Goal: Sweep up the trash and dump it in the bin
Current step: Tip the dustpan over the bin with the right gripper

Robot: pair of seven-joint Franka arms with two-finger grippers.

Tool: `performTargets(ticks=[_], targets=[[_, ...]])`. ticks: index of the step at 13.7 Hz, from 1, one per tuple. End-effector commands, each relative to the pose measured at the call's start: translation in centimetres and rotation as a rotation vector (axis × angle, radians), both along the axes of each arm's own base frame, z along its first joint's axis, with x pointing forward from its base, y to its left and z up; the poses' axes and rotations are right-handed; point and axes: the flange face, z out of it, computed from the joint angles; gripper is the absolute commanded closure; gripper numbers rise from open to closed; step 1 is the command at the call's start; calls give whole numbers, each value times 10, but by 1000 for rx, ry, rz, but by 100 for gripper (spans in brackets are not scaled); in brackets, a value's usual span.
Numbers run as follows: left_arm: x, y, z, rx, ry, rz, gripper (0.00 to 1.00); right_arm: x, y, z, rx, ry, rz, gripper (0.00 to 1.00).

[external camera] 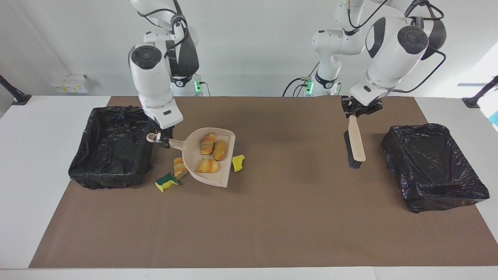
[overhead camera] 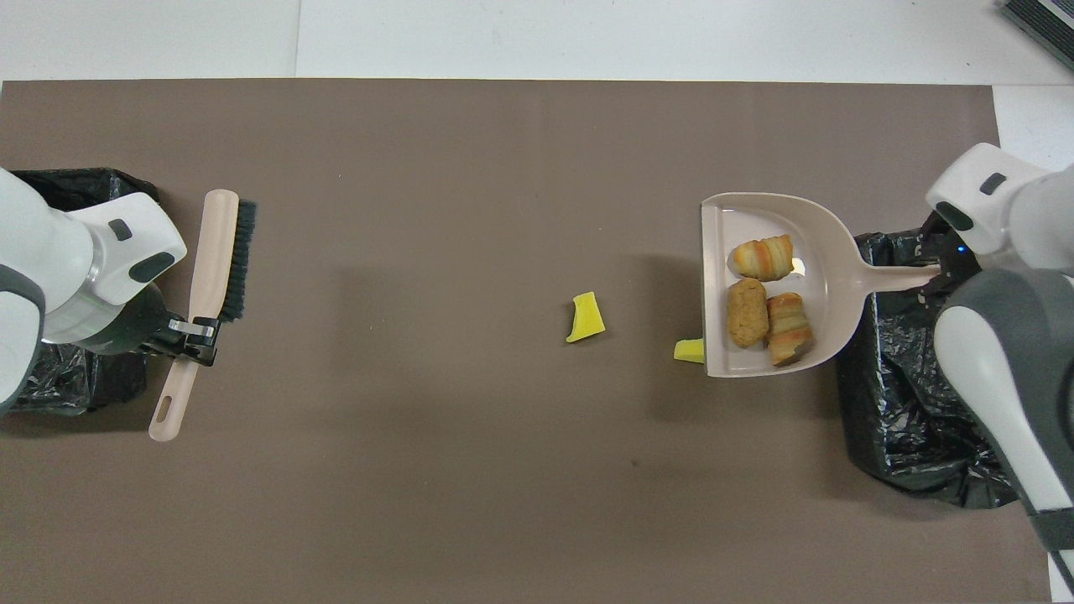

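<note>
My right gripper (external camera: 160, 139) (overhead camera: 944, 273) is shut on the handle of a beige dustpan (external camera: 210, 155) (overhead camera: 780, 285). The pan hangs raised beside the black-lined bin (external camera: 113, 155) (overhead camera: 914, 419) at the right arm's end and carries three bread pieces (external camera: 210, 153) (overhead camera: 759, 289). Trash on the mat: a yellow sponge chunk (external camera: 238, 162) (overhead camera: 586, 317), a bread piece (external camera: 179, 167) and a green-backed sponge (external camera: 166, 182), both next to the bin. Another yellow scrap (overhead camera: 690, 350) peeks out under the pan. My left gripper (external camera: 356, 112) (overhead camera: 191, 331) is shut on a beige brush (external camera: 355, 142) (overhead camera: 214, 260), bristles down.
A second black-lined bin (external camera: 433, 167) (overhead camera: 50, 180) stands at the left arm's end, close to the hanging brush. A brown mat (external camera: 272, 225) (overhead camera: 461, 470) covers the table. A small white box (external camera: 70, 83) sits off the mat, nearer the robots.
</note>
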Motion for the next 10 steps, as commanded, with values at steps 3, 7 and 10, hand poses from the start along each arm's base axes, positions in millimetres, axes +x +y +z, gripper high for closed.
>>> performTargets(ticks=[3, 7, 10], targets=[[-41, 20, -18, 1, 26, -33, 100, -29, -106, 10, -70, 37, 31, 100], [-65, 23, -31, 2, 7, -31, 100, -46, -164, 22, -297, 71, 20, 100], [-68, 23, -38, 2, 13, -31, 100, -45, -163, 27, -436, 63, 26, 100]])
